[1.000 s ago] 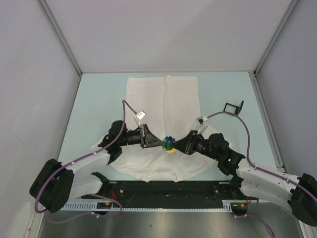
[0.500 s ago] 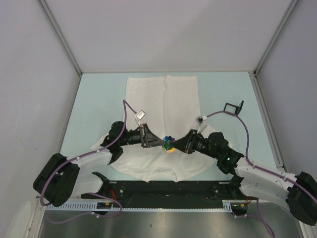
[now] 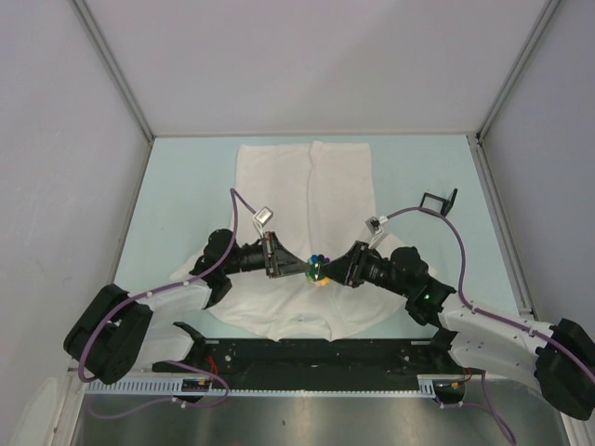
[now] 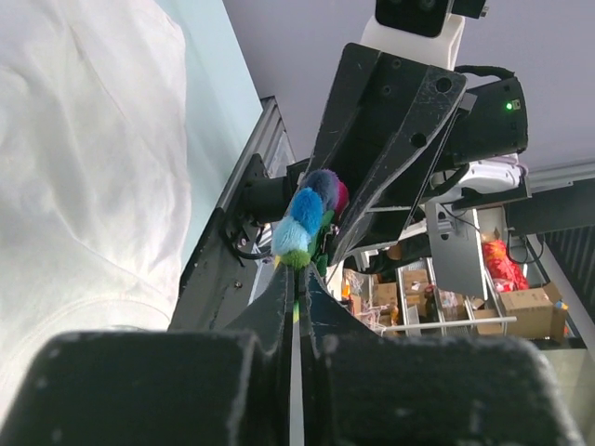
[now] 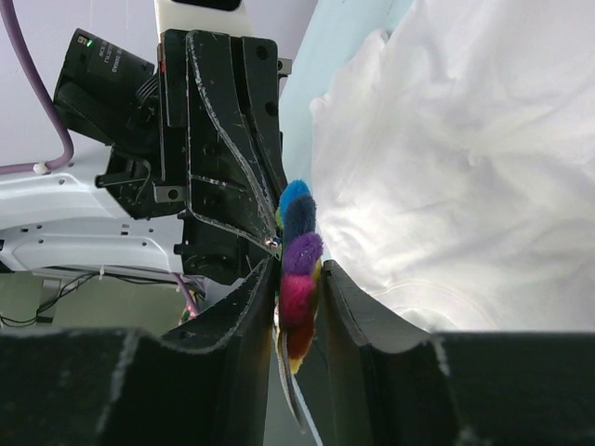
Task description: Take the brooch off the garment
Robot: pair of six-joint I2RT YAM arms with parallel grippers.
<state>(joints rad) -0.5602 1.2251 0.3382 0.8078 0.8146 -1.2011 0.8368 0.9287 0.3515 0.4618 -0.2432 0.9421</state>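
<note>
The brooch point(image 3: 317, 269), a small rainbow flower, is held between both grippers above the lower part of the white garment point(image 3: 311, 181). My left gripper point(image 3: 303, 269) comes in from the left and is shut on the brooch's edge. In the left wrist view point(image 4: 299, 277) its jaws are pressed together under the blue and green petals of the brooch point(image 4: 301, 221). My right gripper point(image 3: 332, 272) comes in from the right and is slightly open around the brooch point(image 5: 299, 253), with the pink and purple petals between its jaws point(image 5: 299, 268). The garment point(image 5: 465, 158) lies behind, apart from the petals.
A small black frame-like object point(image 3: 439, 201) lies on the table right of the shirt. A black rail point(image 3: 316, 353) runs along the near edge. Grey walls close in the table on three sides.
The left gripper stays shut on the brooch and the right one has opened slightly, both at nearly the same spot. The right wrist has edged slightly left; the left arm's elbow has shifted a little.
</note>
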